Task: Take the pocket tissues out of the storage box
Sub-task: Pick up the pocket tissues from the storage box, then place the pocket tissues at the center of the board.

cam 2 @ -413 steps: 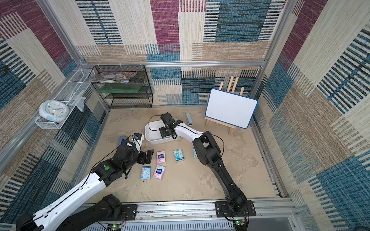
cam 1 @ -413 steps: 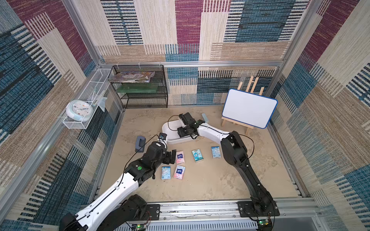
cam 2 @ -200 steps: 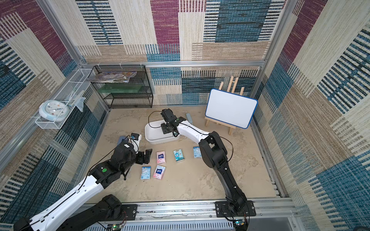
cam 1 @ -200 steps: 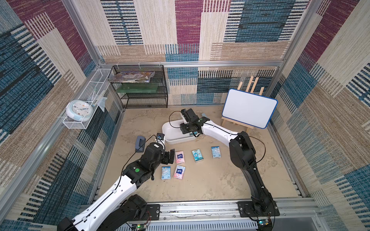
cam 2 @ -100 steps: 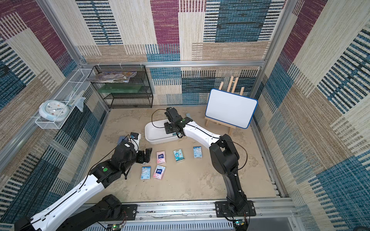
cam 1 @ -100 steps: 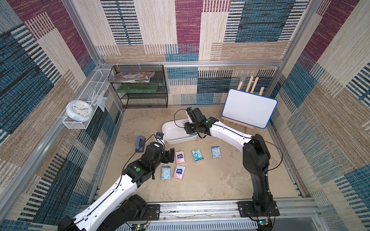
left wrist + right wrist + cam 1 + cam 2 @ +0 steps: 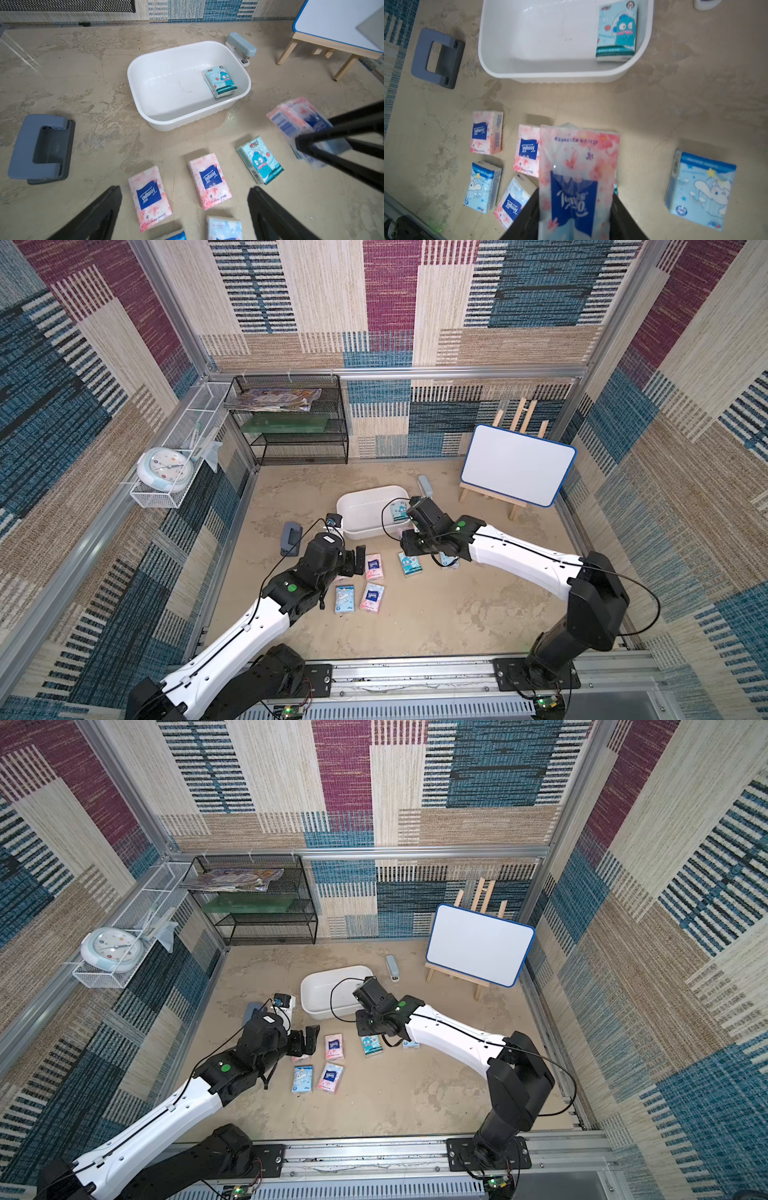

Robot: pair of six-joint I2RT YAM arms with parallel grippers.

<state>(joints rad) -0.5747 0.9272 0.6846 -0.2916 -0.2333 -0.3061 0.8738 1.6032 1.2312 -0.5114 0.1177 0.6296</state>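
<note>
Just in front of the white plastic storage box (image 7: 172, 87), the right gripper (image 7: 574, 218) now hangs above the sandy tabletop (image 7: 83, 83) with a pink flowered tissue packet (image 7: 579, 158) clamped flat between its jaws. Two seconds ago it was down inside the box, and it has since lifted out over the near wall. That leaves one teal cartoon packet (image 7: 220, 82) in the box, lying by the end wall nearest the grey-blue stapler (image 7: 241, 46). Six loose packets (image 7: 486, 133) already lie on the tabletop before the box.

By my count the task is nearly through: set this one down, then make one more pick.

The right arm reaches low and long from its base, forearm sloping toward the box. Its wrist is bent so the gripper points down, and the packet hangs above the laid-out row.

The left gripper (image 7: 185, 189) has barely moved — it hovers over the pink packets nearest it, jaws spread wide and empty, its arm stretched forward.
</note>
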